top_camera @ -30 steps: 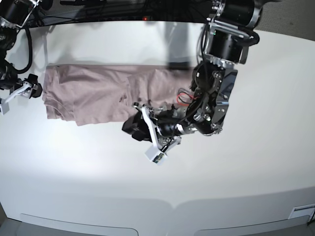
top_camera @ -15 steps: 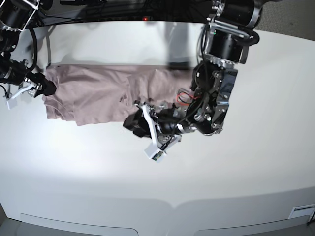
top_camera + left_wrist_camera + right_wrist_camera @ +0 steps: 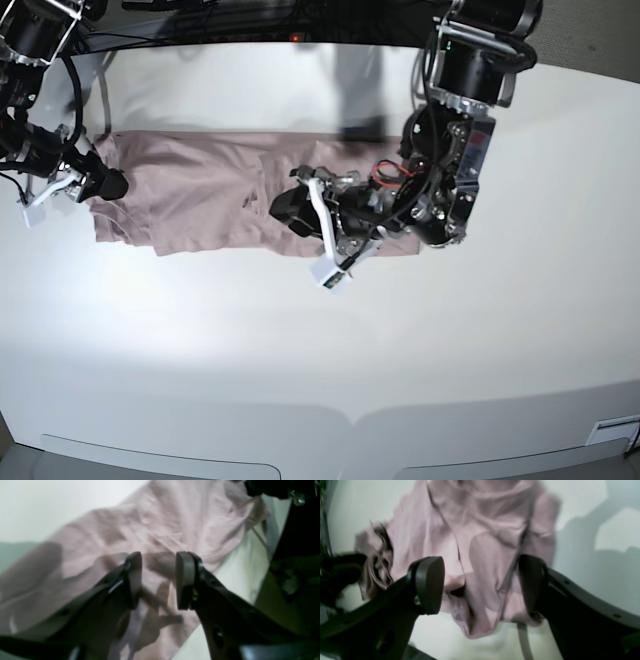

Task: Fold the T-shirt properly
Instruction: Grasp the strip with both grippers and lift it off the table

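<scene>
Both sets of jaws are standing apart with nothing pinched between them: the left gripper (image 3: 158, 580) is showing a narrow gap between its flat pads, while the right gripper (image 3: 480, 585) is gaping much wider above the cloth. The pink-mauve T-shirt (image 3: 200, 190) is lying as a long, partly folded band across the far half of the white table (image 3: 320, 350). In the base view the left gripper (image 3: 312, 232) is hovering over the shirt's lower edge near the middle, its arm and wiring hiding the garment's end on that side. The right gripper (image 3: 75, 182) is sitting at the opposite end, where a rumpled sleeve edge is bunching beneath it; whether either fingertip is touching the fabric cannot be told. Both wrist views are soft and blurred, so seams and folds on the T-shirt (image 3: 160, 525) are reading only as vague creases, and the gripper bodies are cutting off the lower part of the T-shirt (image 3: 482, 555) in each.
</scene>
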Controlling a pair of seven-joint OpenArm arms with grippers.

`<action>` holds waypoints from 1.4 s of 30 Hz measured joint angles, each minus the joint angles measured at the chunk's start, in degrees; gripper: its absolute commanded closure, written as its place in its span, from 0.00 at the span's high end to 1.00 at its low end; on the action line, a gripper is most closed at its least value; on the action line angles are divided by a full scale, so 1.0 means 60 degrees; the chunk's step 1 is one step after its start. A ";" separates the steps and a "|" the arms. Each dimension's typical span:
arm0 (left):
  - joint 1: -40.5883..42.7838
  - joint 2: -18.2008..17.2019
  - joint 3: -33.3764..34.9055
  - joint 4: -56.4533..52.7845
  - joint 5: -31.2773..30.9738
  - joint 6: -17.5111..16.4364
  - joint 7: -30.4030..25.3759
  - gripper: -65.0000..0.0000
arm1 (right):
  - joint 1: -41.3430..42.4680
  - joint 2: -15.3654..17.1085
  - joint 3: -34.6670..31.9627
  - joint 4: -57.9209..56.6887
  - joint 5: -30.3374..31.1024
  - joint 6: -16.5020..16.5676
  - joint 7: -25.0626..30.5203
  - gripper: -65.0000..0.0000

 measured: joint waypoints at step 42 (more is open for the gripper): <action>0.0608 -0.0929 0.0007 0.0554 -0.0787 0.0000 0.0058 0.33 | 0.0262 -0.0321 0.0018 -0.0517 0.0969 0.0004 -0.0561 0.60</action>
